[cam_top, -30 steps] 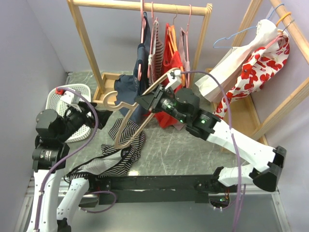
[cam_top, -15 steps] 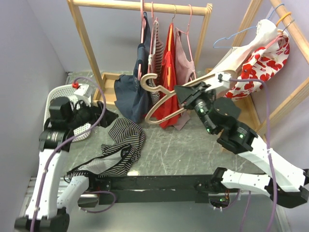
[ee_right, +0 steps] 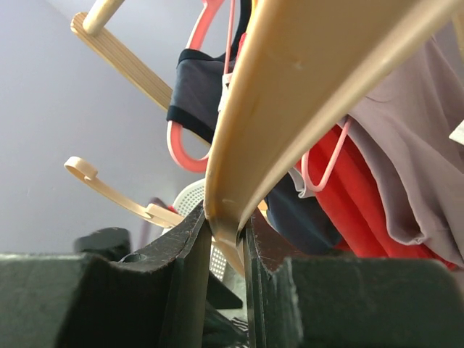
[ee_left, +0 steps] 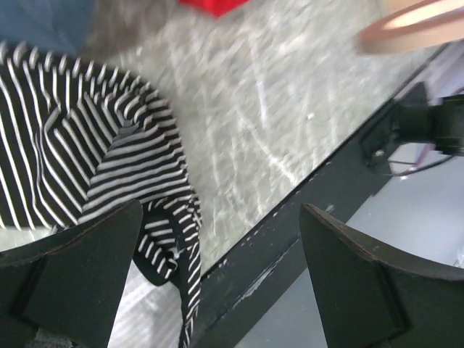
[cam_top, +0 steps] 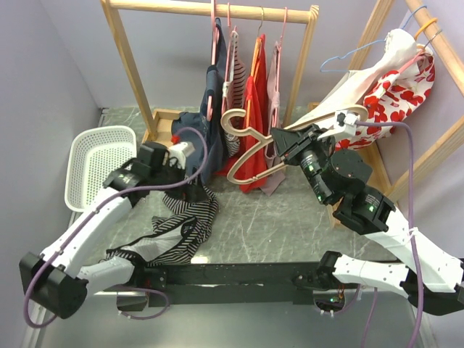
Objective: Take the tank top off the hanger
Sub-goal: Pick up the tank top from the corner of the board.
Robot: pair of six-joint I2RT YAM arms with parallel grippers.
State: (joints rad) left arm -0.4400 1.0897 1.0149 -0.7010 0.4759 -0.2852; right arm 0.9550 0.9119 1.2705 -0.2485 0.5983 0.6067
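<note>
At the far left we see a lilac wall (cam_top: 43,72) and a white basket (cam_top: 101,170) on the grey, marble-veined worktop (cam_top: 283,217). Next, the left pincer (ee_left: 221,214) hangs over the worktop with its jaws spread wide, grasping nothing. Under it lies the striped tank top (cam_top: 181,217), off the hanger and crumpled on the surface (one end reaches the near edge). Behind stands a wooden clothes rail (cam_top: 174,7) carrying navy, striped, red and pink garments. Right of centre, the right pincer (ee_right: 226,230) is clenched on the bare tan hanger (cam_top: 250,148), held aloft. At the far right, a second wooden rack (cam_top: 435,147) holds white and red-flowered clothing.
</note>
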